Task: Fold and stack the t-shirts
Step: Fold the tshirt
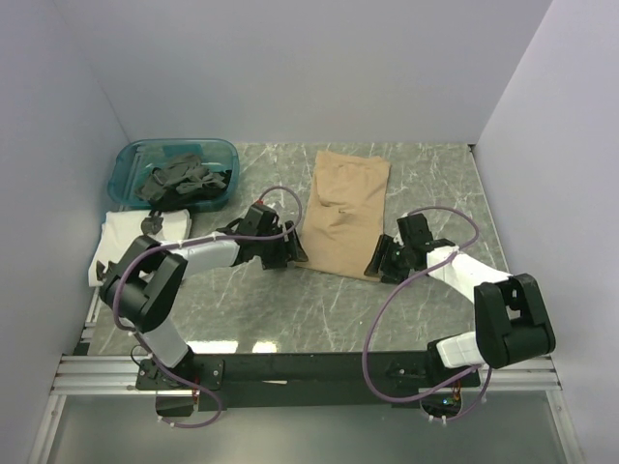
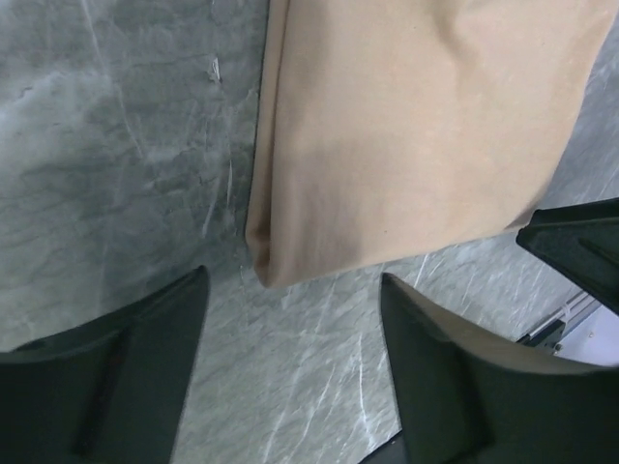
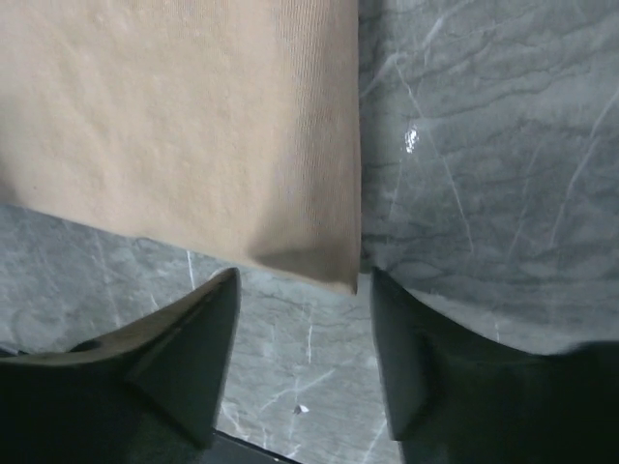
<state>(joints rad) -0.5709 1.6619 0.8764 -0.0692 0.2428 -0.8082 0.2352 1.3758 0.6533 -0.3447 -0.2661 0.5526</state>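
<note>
Shirt: tan tee [image 1: 343, 208] folded into a long strip, flat on the marble table [image 1: 290, 319], mid-frame in top view, short end toward the bottom of the frame.
L gripper: my left gripper [image 2: 290, 333] is spread wide w/ nothing in it. The tee's lower-left corner sits just ahead of the gap, not pinched btwn the fingers [image 2: 116, 377].
R gripper: my right gripper [image 3: 302, 338] is spread wide too, nothing held. The tee's lower-right corner lies just ahead of the gap. Can't tell if cloth touches a finger.
Arms: in top view, one at each lower corner of the tee, L on the left, R on the right.
Bin: blue bin [image 1: 224, 159] upper left of top view, dark clothes [image 1: 184, 182] heaped inside.
White pile: folded white cloth [image 1: 131, 237] at left edge, just below the bin.
</note>
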